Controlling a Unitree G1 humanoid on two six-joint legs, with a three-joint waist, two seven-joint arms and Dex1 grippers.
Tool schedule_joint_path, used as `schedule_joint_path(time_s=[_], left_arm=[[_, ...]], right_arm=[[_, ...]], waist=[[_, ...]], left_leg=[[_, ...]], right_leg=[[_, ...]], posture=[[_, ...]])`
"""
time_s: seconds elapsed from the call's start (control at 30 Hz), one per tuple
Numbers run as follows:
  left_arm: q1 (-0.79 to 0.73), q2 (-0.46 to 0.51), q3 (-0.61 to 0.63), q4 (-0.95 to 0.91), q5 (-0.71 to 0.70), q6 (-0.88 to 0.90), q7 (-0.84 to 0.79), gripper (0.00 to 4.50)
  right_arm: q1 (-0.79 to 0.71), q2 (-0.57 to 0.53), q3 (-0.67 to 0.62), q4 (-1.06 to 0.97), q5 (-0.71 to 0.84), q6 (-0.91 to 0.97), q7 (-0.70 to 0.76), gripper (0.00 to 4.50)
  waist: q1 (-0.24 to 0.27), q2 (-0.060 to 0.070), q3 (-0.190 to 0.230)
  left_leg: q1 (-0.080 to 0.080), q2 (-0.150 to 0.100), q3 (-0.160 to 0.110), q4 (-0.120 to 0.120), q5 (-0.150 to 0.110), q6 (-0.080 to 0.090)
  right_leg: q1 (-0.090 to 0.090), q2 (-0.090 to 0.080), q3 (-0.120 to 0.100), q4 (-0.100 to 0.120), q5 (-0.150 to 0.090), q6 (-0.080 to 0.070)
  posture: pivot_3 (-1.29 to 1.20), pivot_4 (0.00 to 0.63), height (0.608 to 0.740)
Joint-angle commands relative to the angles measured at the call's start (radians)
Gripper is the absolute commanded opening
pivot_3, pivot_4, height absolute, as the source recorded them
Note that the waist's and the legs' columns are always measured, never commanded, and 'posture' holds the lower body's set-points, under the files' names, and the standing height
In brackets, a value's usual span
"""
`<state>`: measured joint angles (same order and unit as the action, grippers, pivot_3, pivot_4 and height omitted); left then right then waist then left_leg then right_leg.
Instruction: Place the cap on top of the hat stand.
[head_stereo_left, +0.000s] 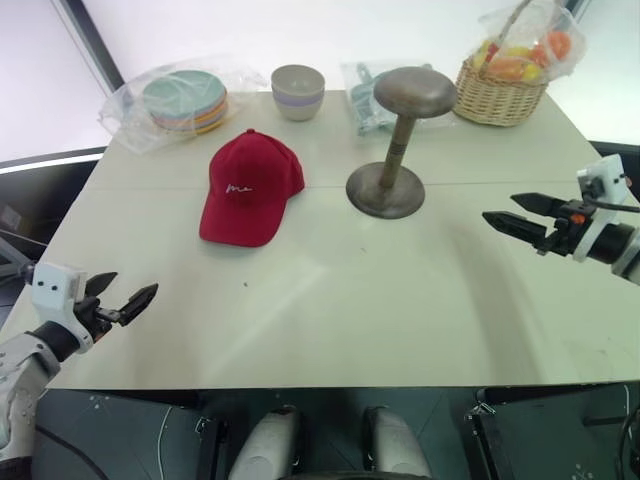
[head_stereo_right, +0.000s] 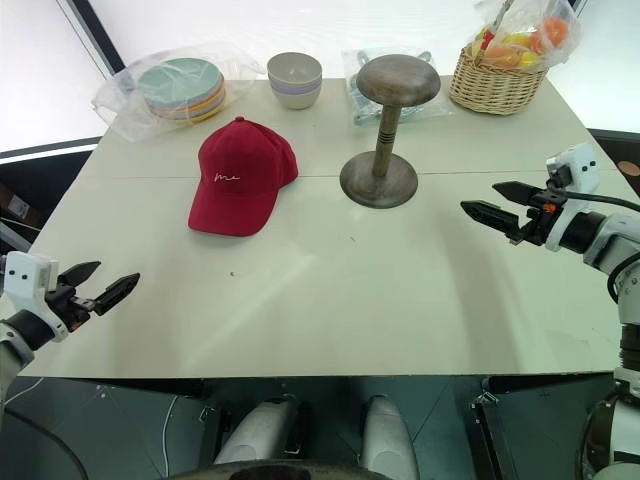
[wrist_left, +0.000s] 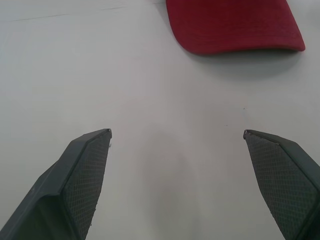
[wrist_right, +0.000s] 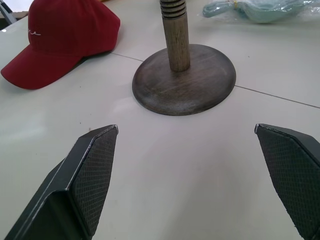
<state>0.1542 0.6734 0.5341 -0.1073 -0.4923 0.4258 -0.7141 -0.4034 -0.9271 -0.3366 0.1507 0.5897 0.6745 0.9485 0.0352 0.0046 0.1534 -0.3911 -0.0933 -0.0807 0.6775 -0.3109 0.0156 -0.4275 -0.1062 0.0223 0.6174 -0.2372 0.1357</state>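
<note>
Behind hat stand (head_stereo_left: 398, 140), half-hidden bagged teal items (head_stereo_left: 364, 95).

Each end effector (head_stereo_left: 122, 298) has 2 black, cross-hatched fingers (wrist_left: 85, 175) on a white wrist housing.

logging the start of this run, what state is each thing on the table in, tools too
cap: lying flat on the table, brim toward the robot, not held
hat stand: upright, head bare
left tool: open, holding nothing
right tool: open, holding nothing
grey bowl: upright
plates: stacked, in clear plastic
basket: upright, wrapped in plastic
</note>
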Motion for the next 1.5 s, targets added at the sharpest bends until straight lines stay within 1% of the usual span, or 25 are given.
schedule_joint_path(time_s=[0.03, 0.73, 0.97, 1.03, 1.1, 1.2, 1.37, 1.5], left_arm=[[-0.002, 0.009, 0.026, -0.028, -0.017, -0.013, -0.004, 4.43], [-0.021, 0.024, 0.042, -0.021, -0.001, -0.026, 0.014, 4.43], [-0.048, 0.040, 0.031, -0.016, -0.001, -0.006, 0.025, 4.43], [-0.056, 0.053, 0.018, -0.020, 0.021, 0.014, 0.047, 4.43], [-0.057, 0.076, -0.003, -0.021, 0.058, 0.013, 0.059, 4.43], [-0.058, 0.104, -0.020, -0.031, 0.072, 0.018, 0.039, 4.43], [-0.068, 0.172, -0.024, -0.008, 0.090, -0.029, -0.036, 4.43], [-0.101, 0.210, -0.006, 0.050, 0.081, -0.059, -0.088, 4.43]], right_arm=[[-0.003, -0.002, -0.022, -0.034, 0.006, -0.005, -0.003, 4.50], [-0.038, -0.003, -0.007, 0.008, -0.017, -0.024, 0.005, 4.50], [-0.050, -0.003, -0.004, 0.011, -0.024, -0.028, 0.009, 4.50], [-0.060, -0.004, 0.002, 0.002, -0.022, -0.019, 0.012, 4.50], [-0.075, -0.003, 0.014, -0.030, -0.004, 0.012, 0.018, 4.50], [-0.086, -0.005, 0.042, -0.137, 0.053, 0.091, 0.047, 4.50], [-0.119, 0.006, 0.062, -0.364, 0.232, 0.276, 0.048, 4.50], [-0.154, 0.028, 0.077, -0.421, 0.282, 0.305, 0.025, 4.50]], waist=[[0.000, 0.000, 0.000], [0.000, 0.000, 0.000], [0.000, 0.000, 0.000], [-0.001, 0.000, 0.000], [-0.002, 0.000, 0.000], [-0.007, 0.001, 0.000], [-0.018, 0.001, 0.001], [-0.022, 0.000, 0.001]], left_leg=[[0.000, 0.000, 0.000, 0.000, 0.000, 0.000], [0.000, 0.000, 0.000, 0.000, 0.000, 0.000], [0.000, 0.000, 0.000, 0.000, 0.000, 0.000], [0.000, 0.000, 0.000, 0.000, 0.000, 0.000], [0.000, 0.000, 0.000, -0.001, 0.000, 0.000], [0.000, 0.000, 0.000, -0.002, 0.000, 0.000], [0.000, 0.000, 0.000, -0.004, 0.000, 0.000], [0.000, 0.000, 0.000, -0.008, 0.000, 0.000]], right_leg=[[0.000, 0.000, 0.000, 0.000, 0.000, 0.000], [0.000, 0.000, 0.000, 0.000, 0.000, 0.000], [0.000, 0.000, 0.000, 0.000, 0.000, 0.000], [0.000, 0.000, 0.000, 0.000, 0.000, 0.000], [0.000, 0.001, 0.000, 0.000, 0.000, 0.000], [-0.001, 0.001, 0.000, 0.000, 0.000, 0.000], [-0.002, 0.000, 0.000, -0.001, 0.000, 0.000], [-0.002, 0.000, -0.001, -0.003, 0.001, 0.000]], posture=[[0.00, 0.150, 0.740], [0.00, 0.150, 0.740], [0.00, 0.150, 0.740], [0.00, 0.150, 0.740], [0.00, 0.150, 0.740], [0.00, 0.150, 0.740], [0.00, 0.150, 0.740], [0.00, 0.150, 0.740]])
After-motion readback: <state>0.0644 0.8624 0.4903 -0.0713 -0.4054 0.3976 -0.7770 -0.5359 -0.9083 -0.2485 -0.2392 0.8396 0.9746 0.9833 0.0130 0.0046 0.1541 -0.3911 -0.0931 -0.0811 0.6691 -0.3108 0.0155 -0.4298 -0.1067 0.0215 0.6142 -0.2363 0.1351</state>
